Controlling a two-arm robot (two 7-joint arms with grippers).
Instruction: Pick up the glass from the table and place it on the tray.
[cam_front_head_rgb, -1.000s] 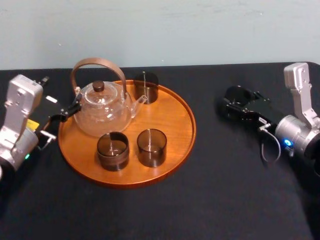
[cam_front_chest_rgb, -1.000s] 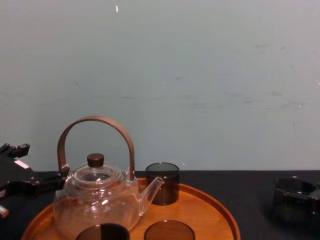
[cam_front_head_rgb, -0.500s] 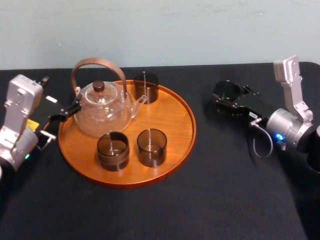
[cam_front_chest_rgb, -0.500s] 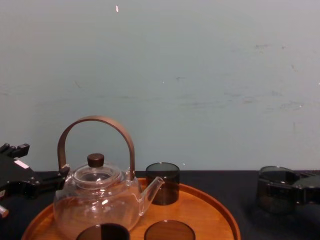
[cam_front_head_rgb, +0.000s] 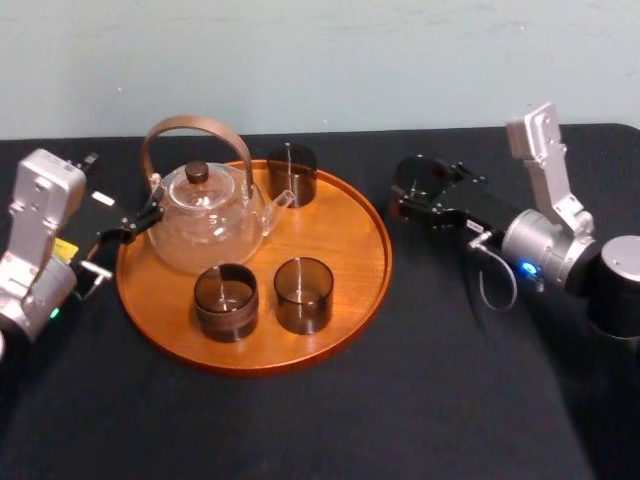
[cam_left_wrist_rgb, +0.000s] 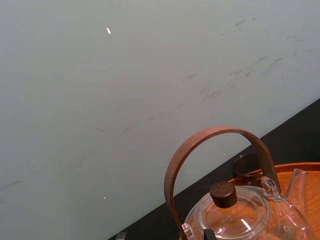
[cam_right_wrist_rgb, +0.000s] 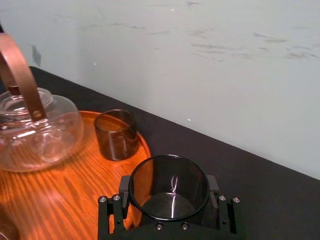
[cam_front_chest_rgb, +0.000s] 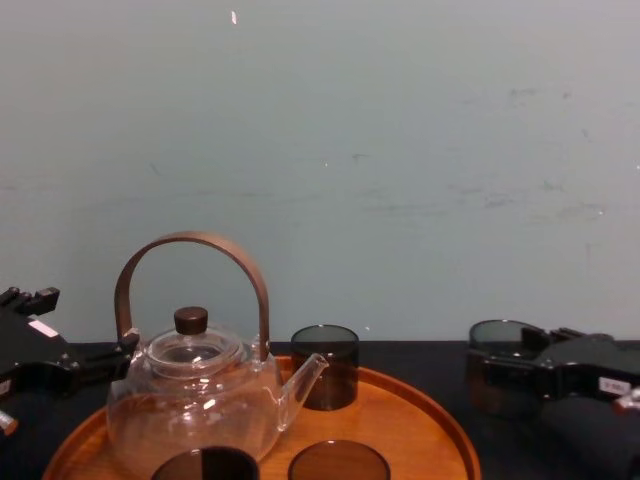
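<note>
1. over the desk (cam_front_head_rgb: 450, 380), just right of the tray (cam_front_head_rgb: 372, 262) in the head view, the right gripper (cam_front_head_rgb: 412, 196) holds the glass (cam_front_head_rgb: 420, 176) upright, with its fingers closed on it from either side. the tray lies to the glass's left, close by. its right half is bare wood, apart from the teapot (cam_front_head_rgb: 205, 215) and the three other glasses (cam_front_head_rgb: 303, 293) standing on it. the left gripper (cam_front_head_rgb: 140, 222) sits idle at the tray's left edge beside the teapot, well apart from the held glass, so i judge the right arm is the one to set it down.
2. close before the left wrist view stands the teapot (cam_left_wrist_rgb: 235, 220) under its bent brown handle. one of the other glasses (cam_left_wrist_rgb: 247, 167) stands behind it on the tray (cam_left_wrist_rgb: 305, 170).
3. between the two black fingers (cam_right_wrist_rgb: 114, 212) in the right wrist view sits the glass (cam_right_wrist_rgb: 168, 192), mouth up and empty, its wall clamped on both sides. the tray (cam_right_wrist_rgb: 75, 185) spreads just ahead of it, with a free patch of wood short of the glass by the far rim.
4. at the right of the chest view, the glass (cam_front_chest_rgb: 497, 365) stands upright in the right gripper (cam_front_chest_rgb: 505, 382), level with the tray's rim (cam_front_chest_rgb: 440, 425) and apart from it. whether its base is clear of the desk i cannot tell.
</note>
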